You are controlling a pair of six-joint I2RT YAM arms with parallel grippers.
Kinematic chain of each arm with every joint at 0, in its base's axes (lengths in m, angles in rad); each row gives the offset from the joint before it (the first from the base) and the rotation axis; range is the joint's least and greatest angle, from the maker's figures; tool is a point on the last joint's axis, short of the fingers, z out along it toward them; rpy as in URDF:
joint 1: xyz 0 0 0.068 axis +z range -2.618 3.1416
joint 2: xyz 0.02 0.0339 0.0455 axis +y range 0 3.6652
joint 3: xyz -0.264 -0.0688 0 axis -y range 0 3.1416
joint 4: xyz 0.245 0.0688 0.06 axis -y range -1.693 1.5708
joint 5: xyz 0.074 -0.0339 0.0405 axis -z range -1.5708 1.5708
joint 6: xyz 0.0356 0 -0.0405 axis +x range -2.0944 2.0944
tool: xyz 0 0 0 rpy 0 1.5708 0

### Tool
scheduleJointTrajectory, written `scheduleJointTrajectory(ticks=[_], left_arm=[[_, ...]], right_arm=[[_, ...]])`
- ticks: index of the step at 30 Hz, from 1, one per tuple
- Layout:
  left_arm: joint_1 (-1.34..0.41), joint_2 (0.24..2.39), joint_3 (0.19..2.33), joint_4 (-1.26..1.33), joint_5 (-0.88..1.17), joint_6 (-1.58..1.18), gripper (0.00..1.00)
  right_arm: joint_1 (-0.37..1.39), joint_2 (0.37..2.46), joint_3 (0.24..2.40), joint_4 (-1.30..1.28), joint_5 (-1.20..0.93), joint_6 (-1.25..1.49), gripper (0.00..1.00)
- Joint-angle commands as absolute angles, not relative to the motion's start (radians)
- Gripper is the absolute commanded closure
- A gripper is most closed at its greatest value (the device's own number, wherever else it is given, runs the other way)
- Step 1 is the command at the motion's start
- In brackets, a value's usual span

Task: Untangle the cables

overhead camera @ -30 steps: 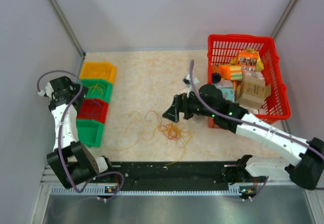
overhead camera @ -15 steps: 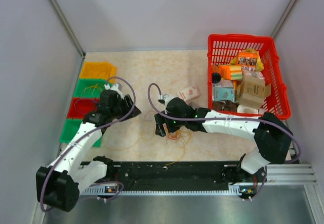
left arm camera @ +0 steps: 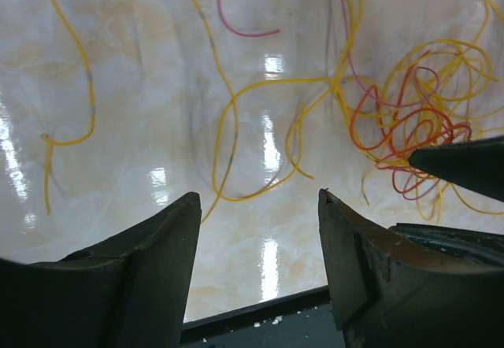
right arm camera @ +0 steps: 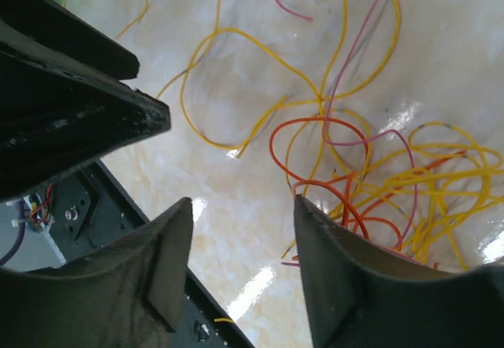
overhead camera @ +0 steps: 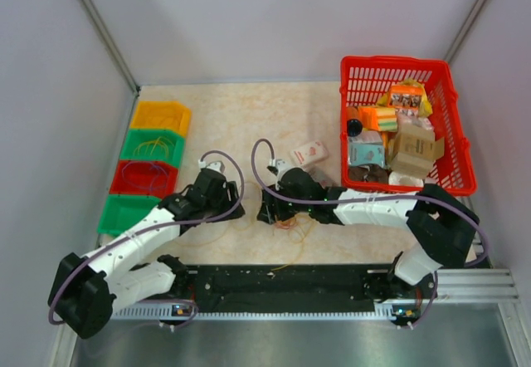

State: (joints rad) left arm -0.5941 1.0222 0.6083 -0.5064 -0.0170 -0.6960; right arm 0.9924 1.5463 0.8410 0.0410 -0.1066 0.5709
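Cables [overhead camera: 286, 217] lie as a loose knot of yellow, orange and reddish strands in the near middle of the tabletop [overhead camera: 249, 114], with single yellow strands and one pinkish piece trailing off to its left. Both arms reach in low from opposite sides, probably so that each can take a different strand and draw the knot apart. The left claw [left arm camera: 260, 238] hovers just above the trailing yellow loops, its jaws partly apart with only bare tabletop between them. The right claw [right arm camera: 240, 242] hangs at the edge of the knot itself, jaws likewise part-way open and empty; one of its tips shows at the right of the left wrist view, right beside the red loops. Neither has hold of a strand yet, but the untangling looks already under way. A column of four bins stands along the left edge: the yellow bin [overhead camera: 143, 124] looks bare, the upper green bin [overhead camera: 131, 153] holds a few thin yellow strands, the red bin [overhead camera: 124, 186] seems to hold some too, though they are too fine to be sure, and the lower green bin [overhead camera: 116, 217] looks bare. I take these as places for freed strands. A red basket [overhead camera: 390, 61] at the far right is heaped with boxes and packets, and a small carton [overhead camera: 309, 153] lies on the tabletop between basket and knot.
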Motion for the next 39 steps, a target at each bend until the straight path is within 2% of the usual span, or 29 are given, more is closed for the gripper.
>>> scheduleJointTrajectory(ticks=[1,6,9,13,16,19,23,32,36,39], left_arm=[[-0.601,1.012,0.571,-0.473,-0.117,-0.721,0.36],[-0.601,1.109,0.566,-0.439,-0.094,-0.732,0.52],[-0.603,1.124,0.549,-0.402,-0.08,-0.735,0.56],[-0.601,1.128,0.554,-0.411,-0.092,-0.729,0.72],[-0.603,1.092,0.555,-0.429,-0.097,-0.726,0.78],[-0.601,1.051,0.56,-0.468,-0.106,-0.727,1.0],[-0.601,0.993,0.58,-0.505,-0.091,-0.729,1.0],[-0.6,0.893,0.711,-0.609,-0.074,-0.693,1.0],[-0.6,0.783,0.88,-0.68,-0.259,-0.661,1.0],[-0.578,0.781,1.084,-0.681,-0.348,-0.53,1.0]], right_arm=[[0.965,1.577,0.778,0.204,-0.141,0.696,0.5],[0.942,1.591,0.742,0.213,-0.123,0.744,0.6],[0.937,1.589,0.739,0.199,-0.109,0.745,0.62],[0.93,1.591,0.729,0.204,-0.107,0.753,0.64],[0.927,1.594,0.721,0.199,-0.089,0.765,0.69],[0.917,1.603,0.719,0.184,-0.071,0.781,0.73],[0.904,1.615,0.722,0.155,-0.04,0.802,0.81],[0.879,1.628,0.726,0.1,-0.003,0.833,0.82],[0.867,1.615,0.718,0.071,0.044,0.83,0.83],[0.868,1.609,0.715,0.097,0.022,0.79,0.82]])
